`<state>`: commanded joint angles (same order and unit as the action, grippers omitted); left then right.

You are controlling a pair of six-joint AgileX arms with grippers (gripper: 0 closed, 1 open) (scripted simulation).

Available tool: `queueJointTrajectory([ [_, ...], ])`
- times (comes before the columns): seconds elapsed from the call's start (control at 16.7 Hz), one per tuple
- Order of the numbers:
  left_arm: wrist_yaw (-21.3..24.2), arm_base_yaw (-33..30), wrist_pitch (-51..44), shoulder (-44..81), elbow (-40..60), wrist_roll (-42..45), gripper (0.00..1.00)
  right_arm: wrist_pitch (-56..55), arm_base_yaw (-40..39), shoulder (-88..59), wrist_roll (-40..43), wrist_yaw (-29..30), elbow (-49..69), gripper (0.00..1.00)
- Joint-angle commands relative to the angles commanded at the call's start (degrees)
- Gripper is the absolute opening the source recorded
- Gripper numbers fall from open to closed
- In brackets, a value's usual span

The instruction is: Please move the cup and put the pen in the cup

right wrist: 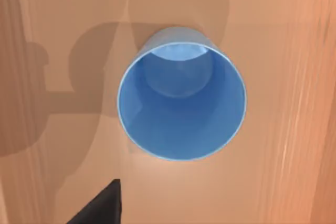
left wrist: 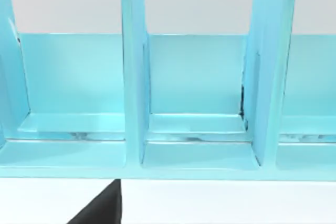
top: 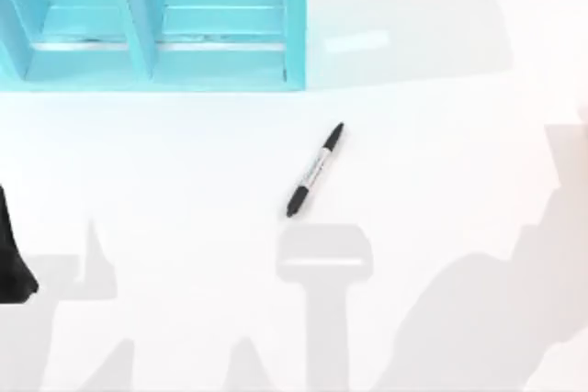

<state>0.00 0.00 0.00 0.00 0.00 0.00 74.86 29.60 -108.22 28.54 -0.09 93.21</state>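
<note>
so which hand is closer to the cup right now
Right. The right hand is above the cup, looking down into its open mouth. The left hand is at the table's left edge, facing the turquoise shelf.

Top view: bright, even light; white bench (top: 441, 89) close to washed out. Soft grey shadows lie across its near half, blurred at their edges, one a T-shaped block just below the pen (top: 315, 170). Faint turquoise tint beside the shelf unit (top: 156, 25).

Left wrist view: shelf walls softly lit, no hard glare.

Right wrist view: warm orange-brown surface with overlapping soft shadows; pale highlight inside the cup (right wrist: 181, 100).
</note>
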Motion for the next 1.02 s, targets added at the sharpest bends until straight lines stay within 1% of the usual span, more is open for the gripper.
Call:
queueJointTrajectory([
  [0.3, 0.0, 0.0, 0.0, 0.0, 0.0, 0.0, 1.0, -1.06, -0.25, -0.06, -0.16, 0.01, -1.07, 1.0],
  [0.42, 0.0, 0.0, 0.0, 0.0, 0.0, 0.0, 1.0, -4.31, -0.2, -0.81, -0.23, 0.0, -3.88, 1.0],
  [0.78, 0.0, 0.0, 0.0, 0.0, 0.0, 0.0, 1.0, -19.57, -0.37, -4.0, -0.37, 0.0, -15.16, 1.0],
  [1.02, 0.0, 0.0, 0.0, 0.0, 0.0, 0.0, 1.0, -21.53, -0.22, -4.64, -0.29, 0.03, -16.89, 1.0],
])
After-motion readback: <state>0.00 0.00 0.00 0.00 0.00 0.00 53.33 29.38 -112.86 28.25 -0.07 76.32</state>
